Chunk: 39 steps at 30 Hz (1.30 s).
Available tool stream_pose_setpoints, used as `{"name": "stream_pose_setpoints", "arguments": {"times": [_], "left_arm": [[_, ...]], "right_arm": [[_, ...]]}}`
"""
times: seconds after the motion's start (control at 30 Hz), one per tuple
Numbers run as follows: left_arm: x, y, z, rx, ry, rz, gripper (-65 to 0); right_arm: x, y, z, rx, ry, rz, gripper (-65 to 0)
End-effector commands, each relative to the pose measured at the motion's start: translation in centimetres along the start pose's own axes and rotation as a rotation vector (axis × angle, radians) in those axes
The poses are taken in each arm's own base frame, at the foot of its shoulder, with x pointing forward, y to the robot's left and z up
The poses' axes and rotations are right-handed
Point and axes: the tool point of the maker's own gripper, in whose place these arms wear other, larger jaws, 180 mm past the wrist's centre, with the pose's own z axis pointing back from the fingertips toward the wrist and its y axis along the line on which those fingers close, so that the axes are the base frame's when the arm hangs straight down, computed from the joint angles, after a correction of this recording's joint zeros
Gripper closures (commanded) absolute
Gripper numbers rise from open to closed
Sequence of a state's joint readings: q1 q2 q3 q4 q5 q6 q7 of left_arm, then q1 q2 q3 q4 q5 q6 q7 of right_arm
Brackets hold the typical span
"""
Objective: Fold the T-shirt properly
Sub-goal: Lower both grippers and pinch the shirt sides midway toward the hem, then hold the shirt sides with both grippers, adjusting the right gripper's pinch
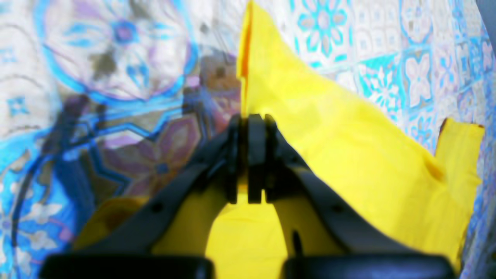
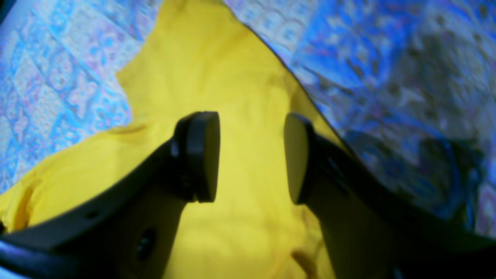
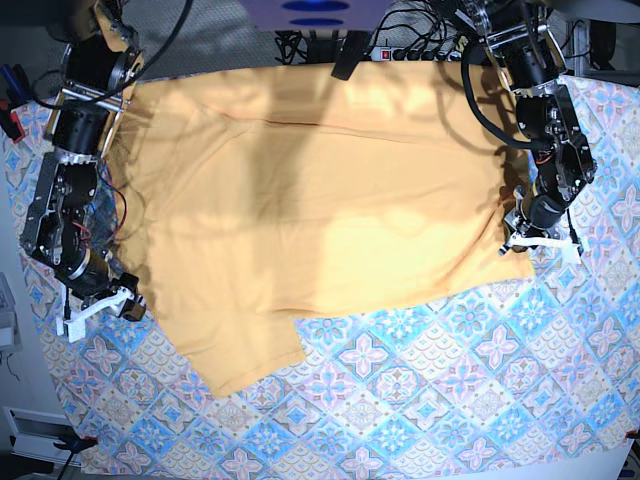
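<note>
The yellow-orange T-shirt (image 3: 320, 200) lies spread across the back half of the table, with one part reaching toward the front left. My left gripper (image 1: 250, 159) is shut on an edge of the shirt (image 1: 348, 155), and the cloth rises in a fold beyond the fingertips. In the base view this gripper (image 3: 518, 238) sits at the shirt's right edge. My right gripper (image 2: 248, 157) is open, its pads apart just above the shirt (image 2: 232, 77) near the cloth's edge. In the base view it (image 3: 128, 303) is at the shirt's left edge.
The blue-and-pink tile-patterned tablecloth (image 3: 450, 400) covers the table. Cables and a power strip (image 3: 400, 45) lie along the back edge. Both arm bases stand at the back corners.
</note>
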<state>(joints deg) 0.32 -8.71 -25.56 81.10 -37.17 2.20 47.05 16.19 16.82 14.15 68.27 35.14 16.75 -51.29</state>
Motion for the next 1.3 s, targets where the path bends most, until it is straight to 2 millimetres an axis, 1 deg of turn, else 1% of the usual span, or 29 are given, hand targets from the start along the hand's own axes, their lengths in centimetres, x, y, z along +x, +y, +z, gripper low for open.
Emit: {"name": "stream_pose_setpoints", "arguments": {"times": [0.0, 0.07, 0.2, 0.27, 0.4, 0.5, 0.57, 0.67, 0.73, 0.87, 0.97, 1.03, 1.27], "left_arm": [[0.9, -0.8, 0.2, -0.031, -0.023, 0.009, 0.0], [0.4, -0.8, 0.3, -0.042, -0.014, 0.029, 0.0], [0.3, -0.9, 0.4, -0.055, -0.009, 0.048, 0.0], [0.1, -0.6, 0.4, -0.051, -0.005, 0.048, 0.0], [-0.2, -0.5, 0.5, -0.049, 0.000, 0.050, 0.0], [-0.6, -0.2, 0.6, -0.042, 0.007, 0.049, 0.0], [-0.6, -0.1, 0.6, -0.040, 0.007, 0.050, 0.0], [-0.1, 0.8, 0.8, -0.026, -0.011, 0.075, 0.0], [0.3, 1.3, 1.0, -0.017, -0.023, 0.093, 0.0], [0.4, 1.4, 1.0, -0.015, -0.027, 0.094, 0.0], [0.5, 1.5, 1.1, -0.014, -0.028, 0.093, 0.0], [0.1, 1.8, 1.2, -0.006, -0.020, 0.092, 0.0], [-0.1, 2.0, 1.2, -0.003, -0.016, 0.093, 0.0]], "right_arm": [[2.2, -0.1, 0.1, 0.000, -0.048, 0.020, -26.3], [2.4, -0.3, -0.7, -0.005, -0.045, 0.034, -26.3], [1.8, -0.2, -2.8, -0.009, -0.034, 0.058, -25.9], [1.6, -1.1, -3.5, -0.044, -0.040, 0.091, -24.7], [1.2, -2.5, -4.7, -0.116, -0.051, 0.217, -24.9], [0.7, -3.0, -5.1, -0.139, -0.050, 0.274, -25.6], [-0.2, -3.6, -5.4, -0.154, -0.040, 0.294, -26.3], [-0.6, -3.8, -5.9, -0.156, -0.039, 0.307, -26.3], [-1.2, -3.8, -6.3, -0.154, -0.022, 0.322, -26.3], [-2.1, -3.1, -6.8, -0.137, -0.003, 0.374, -26.2], [-2.4, -2.8, -7.0, -0.128, 0.002, 0.398, -26.1], [-2.6, -2.8, -6.9, -0.129, 0.004, 0.397, -26.1], [-2.4, -2.9, -6.9, -0.128, -0.016, 0.398, -26.0]]}}
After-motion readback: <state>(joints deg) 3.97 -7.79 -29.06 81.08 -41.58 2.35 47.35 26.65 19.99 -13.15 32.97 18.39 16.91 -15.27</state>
